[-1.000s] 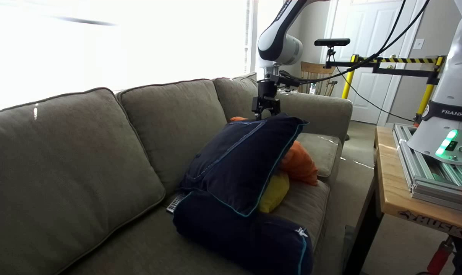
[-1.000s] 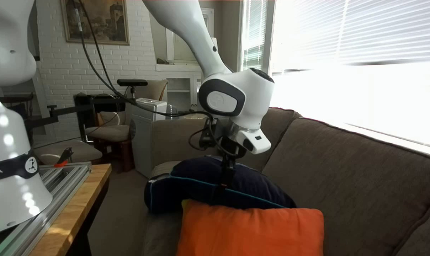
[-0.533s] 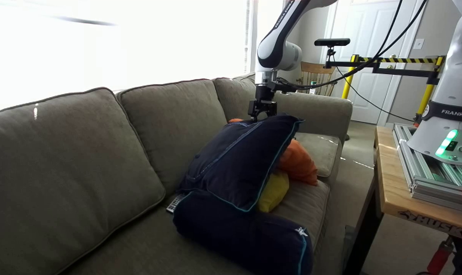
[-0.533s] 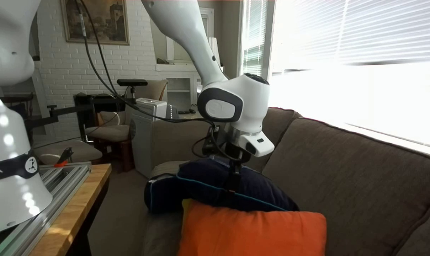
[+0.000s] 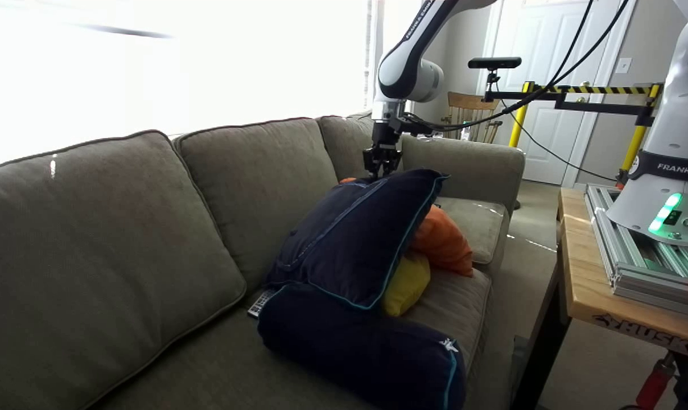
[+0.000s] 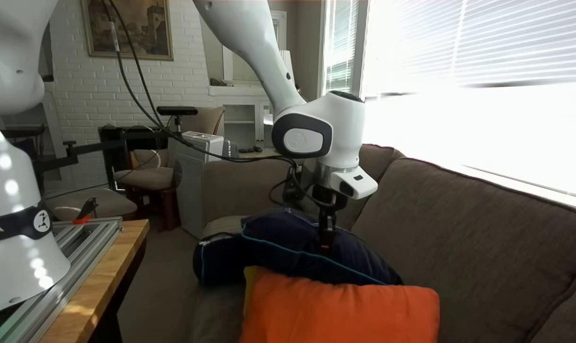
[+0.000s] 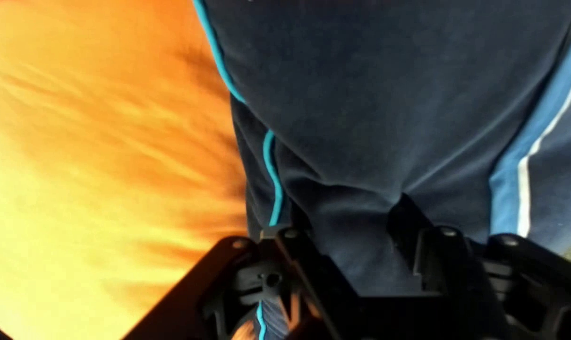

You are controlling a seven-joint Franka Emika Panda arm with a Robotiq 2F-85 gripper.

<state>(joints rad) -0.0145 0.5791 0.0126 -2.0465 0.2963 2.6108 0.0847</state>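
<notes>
A navy pillow [image 5: 372,239] with turquoise piping lies tilted on top of other cushions, seen in both exterior views. My gripper [image 5: 380,173] points down at its upper far part. In the wrist view the gripper [image 7: 351,217] comes in from the bottom, its fingers partly closed and apart, with folded navy fabric between them. The right finger presses into the cloth; how firmly it is pinched does not show. An orange pillow [image 6: 340,309] lies against the navy one, beside my gripper. A yellow cushion [image 5: 407,285] shows under the navy pillow.
A navy bolster [image 5: 361,353] lies on the sofa [image 5: 252,165] in front of the pile. Beside it is a remote control [image 5: 259,303], partly covered. The wooden table [image 5: 577,273] with the robot base stands alongside, and a camera on a black bracket [image 6: 177,111] juts out.
My gripper has moved toward the sofa back, and its fingers have drawn closer together. The navy pillow has shifted slightly the same way, and the orange pillow has nudged a little too.
</notes>
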